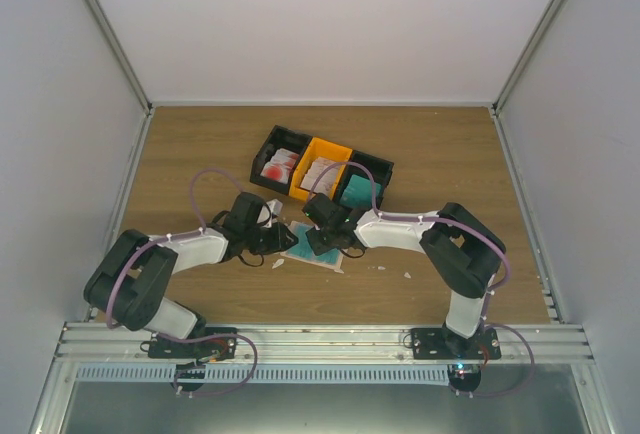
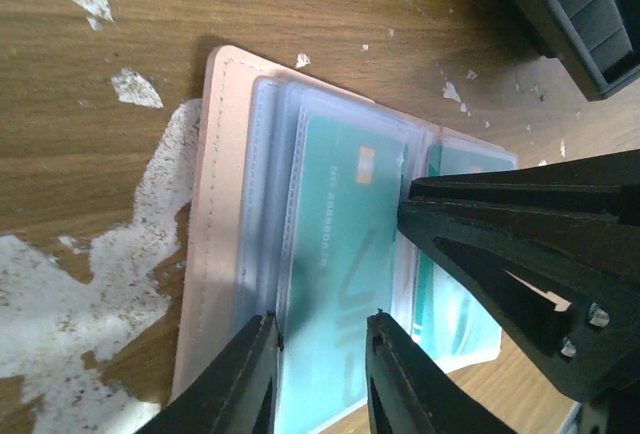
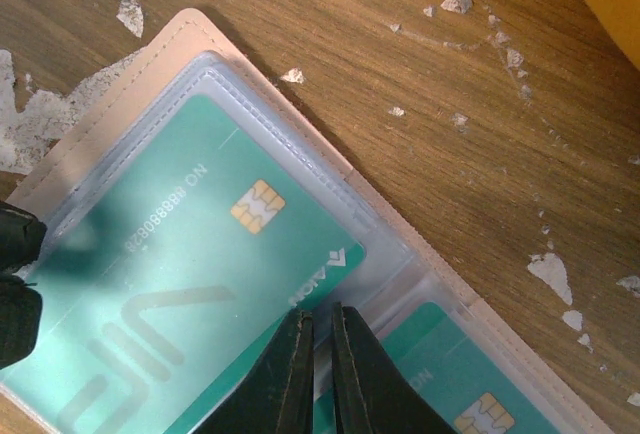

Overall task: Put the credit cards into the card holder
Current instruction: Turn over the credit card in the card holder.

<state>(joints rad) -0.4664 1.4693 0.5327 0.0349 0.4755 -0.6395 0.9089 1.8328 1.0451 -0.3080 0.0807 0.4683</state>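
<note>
**Card holder lies open at the middle of the worktop, both end effectors on it**

We see the card holder (image 1: 303, 245) lying open on the worktop (image 1: 440, 154), about at its middle. It is just nearer to us than the row of bins (image 1: 322, 168), which stands toward the far edge. A teal card (image 3: 180, 254) sits under the clear pocket of one half, and a second teal card (image 3: 440, 354) shows in the other half. The right end effector (image 3: 320, 316) has its fingers almost together, with only a thin slit between them. Its tips rest at the edge of the teal card beside the fold; whether they pinch anything, we cannot tell. The left end effector (image 2: 320, 324) stands with a narrow gap over the holder's left edge, holding nothing that we can see. Loose cards (image 1: 357, 190) lie in the bins. White scraps (image 3: 552, 269) are scattered on the wood.
</note>
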